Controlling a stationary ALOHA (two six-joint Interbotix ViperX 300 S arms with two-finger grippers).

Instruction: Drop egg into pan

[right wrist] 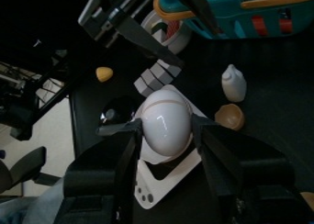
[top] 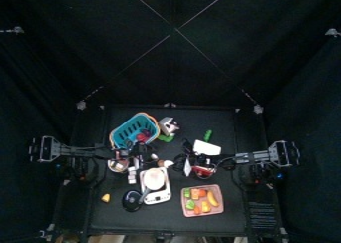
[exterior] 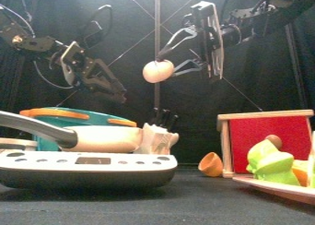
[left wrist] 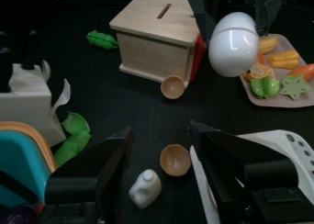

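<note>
A white egg point(exterior: 157, 70) hangs in the air above the middle of the table, with my right gripper point(exterior: 170, 66) shut on it. In the right wrist view the egg point(right wrist: 168, 123) fills the gap between the two jaws. The left wrist view shows the same egg point(left wrist: 232, 42) from the side, high over the table. The toy stove shows there as a white edge with a row of dark spots, close to my left gripper point(left wrist: 160, 143). That gripper is open and holds nothing. It hangs left of the egg, a little lower point(exterior: 106, 81).
A white toy stove point(exterior: 87, 166) stands at the table's front left, with a teal basket point(top: 134, 130) behind it. A wooden box point(left wrist: 153, 37) and a tray of toy vegetables point(top: 202, 199) are on the right. Wooden half shells point(left wrist: 174, 85) and a small white bottle point(left wrist: 145, 186) lie between.
</note>
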